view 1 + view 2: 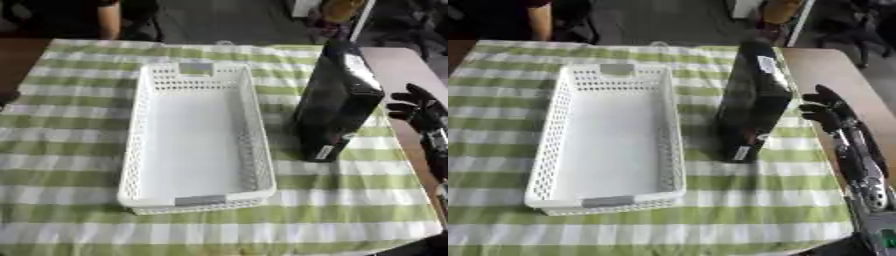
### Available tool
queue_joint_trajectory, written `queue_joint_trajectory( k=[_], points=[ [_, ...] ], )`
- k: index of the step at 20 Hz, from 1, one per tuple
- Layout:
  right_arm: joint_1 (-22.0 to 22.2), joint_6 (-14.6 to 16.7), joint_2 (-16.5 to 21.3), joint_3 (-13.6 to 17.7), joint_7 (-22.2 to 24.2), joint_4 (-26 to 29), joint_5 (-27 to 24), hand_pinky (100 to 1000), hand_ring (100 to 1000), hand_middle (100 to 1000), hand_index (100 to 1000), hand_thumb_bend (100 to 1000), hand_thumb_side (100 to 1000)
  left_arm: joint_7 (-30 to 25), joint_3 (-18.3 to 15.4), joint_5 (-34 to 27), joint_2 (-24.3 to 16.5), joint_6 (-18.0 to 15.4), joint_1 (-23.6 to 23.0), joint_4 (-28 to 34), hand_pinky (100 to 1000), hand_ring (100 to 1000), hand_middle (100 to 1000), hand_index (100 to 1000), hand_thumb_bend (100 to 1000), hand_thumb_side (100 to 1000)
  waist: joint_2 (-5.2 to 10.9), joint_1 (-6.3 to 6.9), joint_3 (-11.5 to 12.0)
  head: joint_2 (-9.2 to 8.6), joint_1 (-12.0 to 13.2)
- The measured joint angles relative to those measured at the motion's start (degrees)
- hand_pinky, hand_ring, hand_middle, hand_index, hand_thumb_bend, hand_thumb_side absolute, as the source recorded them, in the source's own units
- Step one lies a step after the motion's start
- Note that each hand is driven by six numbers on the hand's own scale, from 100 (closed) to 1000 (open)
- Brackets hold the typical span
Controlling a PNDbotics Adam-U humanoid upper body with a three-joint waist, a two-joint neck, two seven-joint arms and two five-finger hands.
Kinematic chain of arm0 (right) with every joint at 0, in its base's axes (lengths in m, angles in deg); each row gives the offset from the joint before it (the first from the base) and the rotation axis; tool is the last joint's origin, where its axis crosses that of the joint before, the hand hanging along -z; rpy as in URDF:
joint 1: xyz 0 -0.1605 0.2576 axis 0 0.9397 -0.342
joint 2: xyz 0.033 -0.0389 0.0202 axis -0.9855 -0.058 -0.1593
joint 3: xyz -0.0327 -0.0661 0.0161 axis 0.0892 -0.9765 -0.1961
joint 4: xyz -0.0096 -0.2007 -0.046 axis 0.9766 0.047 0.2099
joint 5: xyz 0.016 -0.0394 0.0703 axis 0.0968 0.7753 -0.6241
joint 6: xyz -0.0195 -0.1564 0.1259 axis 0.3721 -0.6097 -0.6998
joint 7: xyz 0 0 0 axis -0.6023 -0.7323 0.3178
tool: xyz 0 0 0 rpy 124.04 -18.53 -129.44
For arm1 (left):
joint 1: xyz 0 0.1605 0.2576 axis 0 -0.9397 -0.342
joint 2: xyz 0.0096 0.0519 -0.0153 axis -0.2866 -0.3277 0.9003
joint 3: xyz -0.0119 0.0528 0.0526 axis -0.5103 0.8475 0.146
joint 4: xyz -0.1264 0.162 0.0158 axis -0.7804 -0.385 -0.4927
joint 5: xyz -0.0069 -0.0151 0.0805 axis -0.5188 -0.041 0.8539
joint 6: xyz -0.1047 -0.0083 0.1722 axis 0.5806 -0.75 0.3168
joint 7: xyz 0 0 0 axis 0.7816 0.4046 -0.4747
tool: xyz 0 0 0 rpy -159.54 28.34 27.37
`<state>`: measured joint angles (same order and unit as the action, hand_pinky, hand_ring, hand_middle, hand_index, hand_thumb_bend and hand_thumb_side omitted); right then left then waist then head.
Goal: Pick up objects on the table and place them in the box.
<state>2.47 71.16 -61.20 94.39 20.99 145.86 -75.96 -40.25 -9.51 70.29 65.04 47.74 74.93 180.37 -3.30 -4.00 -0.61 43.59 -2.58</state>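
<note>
The right hand (826, 107), fingers relaxed and holding nothing, hovers just beside the upright black box-shaped object (750, 100), which stands at its 9 o'clock, long axis running 12-to-6, beside the empty white basket (546, 145).

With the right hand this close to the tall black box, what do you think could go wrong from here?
1. The black box stands upright on a narrow base on the cloth, so a sideways nudge from the right hand could tip it, perhaps toward the white basket.
2. The hand, apart from the box with its fingers loosely curled, may struggle to span so wide a face.
3. The box looks much taller than the basket, so it may catch the rim.
</note>
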Motion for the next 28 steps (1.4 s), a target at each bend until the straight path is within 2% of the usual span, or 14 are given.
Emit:
queue_joint_trajectory(
  k=[6,19,28],
  points=[
    [-0.08,-0.24,0.01,0.21,-0.78,1.08,1.88,795,794,803,951,600,894,-0.12,0.01,-0.1,0.0,-0.08,0.0,-0.01,780,1000,1000,913,197,989,0.0,0.0,0.0,-0.02,-0.01],
    [-0.91,-0.8,0.32,0.7,-1.36,3.94,10.64,796,832,838,945,609,868,-0.36,0.01,-0.1,0.0,-0.04,-0.03,-0.02,780,1000,1000,912,195,990,0.01,-0.03,0.02,-0.12,-0.01],
    [-6.01,-0.36,6.22,-0.61,3.92,4.08,13.76,781,868,876,947,619,849,-0.51,0.03,-0.11,0.0,0.04,-0.46,-0.14,780,1000,1000,911,196,990,0.56,-0.28,0.35,-0.12,0.0]
  ],
)
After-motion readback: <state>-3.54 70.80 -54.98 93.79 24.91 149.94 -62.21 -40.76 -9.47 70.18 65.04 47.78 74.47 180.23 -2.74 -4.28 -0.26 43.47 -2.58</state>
